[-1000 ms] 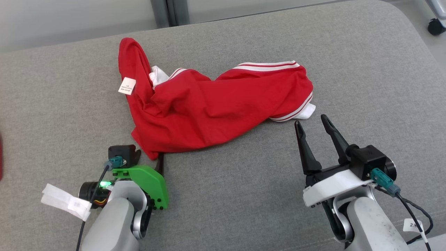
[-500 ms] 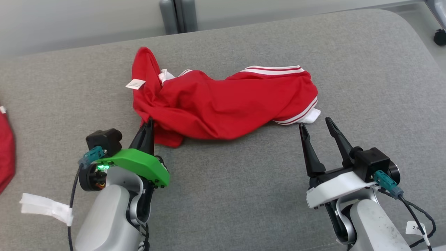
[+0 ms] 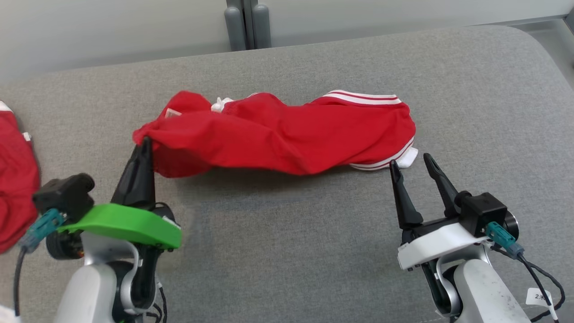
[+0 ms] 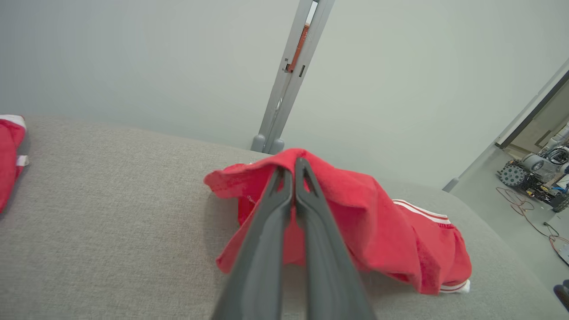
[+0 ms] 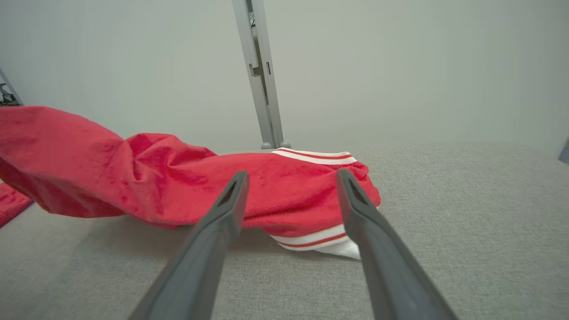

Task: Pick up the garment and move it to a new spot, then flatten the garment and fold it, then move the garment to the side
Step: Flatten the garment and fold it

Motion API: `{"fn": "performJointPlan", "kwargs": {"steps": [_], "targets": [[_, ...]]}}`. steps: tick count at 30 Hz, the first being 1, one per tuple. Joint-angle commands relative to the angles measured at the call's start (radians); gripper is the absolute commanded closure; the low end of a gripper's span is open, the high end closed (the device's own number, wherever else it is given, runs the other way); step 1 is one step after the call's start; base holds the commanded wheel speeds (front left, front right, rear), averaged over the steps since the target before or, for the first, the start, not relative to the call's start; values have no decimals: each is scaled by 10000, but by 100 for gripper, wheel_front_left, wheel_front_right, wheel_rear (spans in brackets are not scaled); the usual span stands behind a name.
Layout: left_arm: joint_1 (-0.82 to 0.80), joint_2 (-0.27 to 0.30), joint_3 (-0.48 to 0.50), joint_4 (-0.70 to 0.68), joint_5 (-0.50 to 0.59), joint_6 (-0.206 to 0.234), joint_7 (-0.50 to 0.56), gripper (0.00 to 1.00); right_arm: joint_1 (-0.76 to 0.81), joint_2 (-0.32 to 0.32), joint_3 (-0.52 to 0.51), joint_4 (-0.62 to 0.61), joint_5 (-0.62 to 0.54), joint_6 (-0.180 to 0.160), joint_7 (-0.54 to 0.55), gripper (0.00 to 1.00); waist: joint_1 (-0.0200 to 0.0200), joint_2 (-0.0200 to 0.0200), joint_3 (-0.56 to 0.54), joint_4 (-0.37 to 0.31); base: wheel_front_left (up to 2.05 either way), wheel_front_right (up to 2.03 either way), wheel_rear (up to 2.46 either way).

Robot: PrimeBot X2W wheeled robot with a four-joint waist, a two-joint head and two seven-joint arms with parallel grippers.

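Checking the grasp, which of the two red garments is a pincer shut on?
The middle red garment: the left pincer pinches its left end. The other red garment lies apart at the left edge.

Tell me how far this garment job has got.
Done: left claw is shut on the garment, its left end raised off the grey cushion. In hand: the pick-up; right claw open beside the striped end. Left: moving, flattening, folding, setting aside.
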Motion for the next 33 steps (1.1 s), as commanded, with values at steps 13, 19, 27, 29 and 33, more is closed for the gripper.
{"fn": "performJointPlan", "kwargs": {"steps": [13, 19, 27, 29, 33], "targets": [[1705, 521, 388, -765, 324, 948, 442, 100, 92, -22, -118, -124, 3, -3, 3, 0, 0, 0, 46, 57, 0, 0, 0], [2477, 537, 132, -231, 399, 1301, 903, 100, 180, -22, -171, -147, 20, -3, -1, 0, 0, 0, 97, 88, 0, 0, 0], [2477, 333, 87, 24, 229, 1118, 490, 100, 106, -22, -193, -175, 35, -3, 7, 0, 0, 0, 160, 190, 0, 0, 0], [2197, 282, 141, -170, 152, 1021, 340, 100, 76, -22, -166, -190, 43, -3, 5, 0, 0, 0, 185, 185, 0, 0, 0], [1287, 634, 221, -268, 358, 797, 375, 100, -23, -22, -89, -220, 95, -3, 2, 0, 0, 0, 346, 71, 0, 0, 0]]}}
